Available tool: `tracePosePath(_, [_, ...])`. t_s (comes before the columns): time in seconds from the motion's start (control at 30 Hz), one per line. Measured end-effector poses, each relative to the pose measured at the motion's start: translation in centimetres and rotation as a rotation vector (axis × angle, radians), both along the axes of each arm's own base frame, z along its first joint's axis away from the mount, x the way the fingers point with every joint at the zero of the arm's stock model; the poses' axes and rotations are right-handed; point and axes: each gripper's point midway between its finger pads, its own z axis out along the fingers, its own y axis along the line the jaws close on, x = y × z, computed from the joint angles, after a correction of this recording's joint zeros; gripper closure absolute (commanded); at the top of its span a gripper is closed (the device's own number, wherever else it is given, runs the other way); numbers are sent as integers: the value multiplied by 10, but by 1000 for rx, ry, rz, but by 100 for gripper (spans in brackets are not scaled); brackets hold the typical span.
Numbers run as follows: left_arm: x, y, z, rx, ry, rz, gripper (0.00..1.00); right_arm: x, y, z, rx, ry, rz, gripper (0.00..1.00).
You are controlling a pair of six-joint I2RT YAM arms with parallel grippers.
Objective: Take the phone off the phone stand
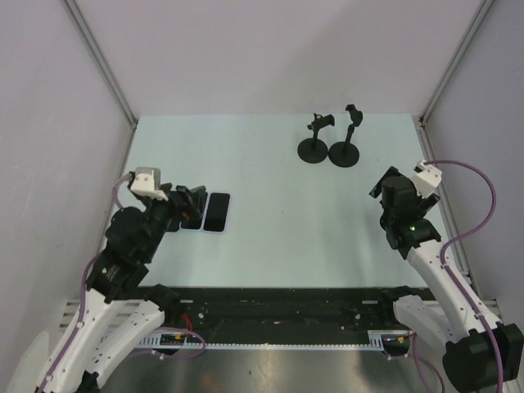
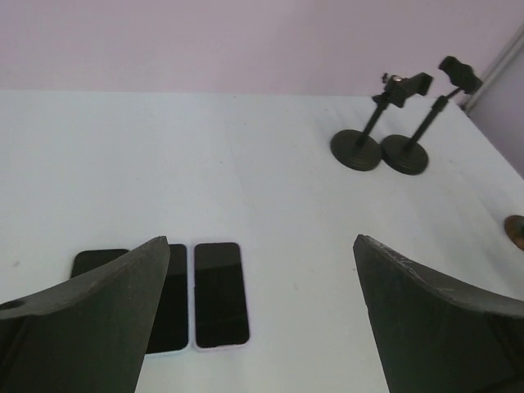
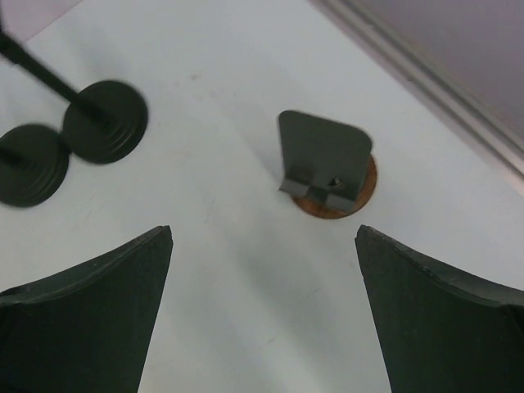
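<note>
From above, the left gripper [image 1: 195,206] hovers high over the near-left part of the table [image 1: 295,237], its fingers apart and holding nothing. A phone [image 1: 217,213] lies flat on the table just beside it, and a second phone [image 1: 190,222] is partly hidden under the fingers. Two clamp stands [image 1: 312,150] stand side by side toward the far edge, well apart from the phones, and both clamps look empty. The right gripper [image 1: 385,190] hangs at the right side, likewise spread and empty.

Through the left wrist camera, a third phone [image 2: 98,260] shows, flat beside the other two; none sits in a stand.

Through the right wrist camera, a small easel stand [image 3: 323,164] on a brown round base sits ahead of the parted fingers, with no phone on it.

By this, the phone seems already off every stand. It should handle as stiff and fairly light, with slick glass and a breakable screen. Lying flat it offers little to grab, so the surest hold is across its long edges, squeezed gently.
</note>
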Motion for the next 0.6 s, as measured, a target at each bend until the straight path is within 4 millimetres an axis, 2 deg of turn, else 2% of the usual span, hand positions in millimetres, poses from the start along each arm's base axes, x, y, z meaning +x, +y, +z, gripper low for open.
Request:
tracePosePath(0.1, [-12,26,-4,22,-49,93,0,7,-22,-8,-37,13,-121,0])
tracePosePath(0.2, [-17,47,-17,44,-59,175,0,13,-43,-17,-67,31,-221,0])
tracePosePath(0.33, [-18,54,-30,71,-37,209,0,20,-63,-25,-98,39,-316,0])
tracePosePath(0.47, [-17,61,-31,73,-32,235,0,28,-79,-34,-108,42,-379,0])
tracePosePath(0.6, [-16,65,-31,70,-34,252,0,41,-88,-52,-103,61,-403,0])
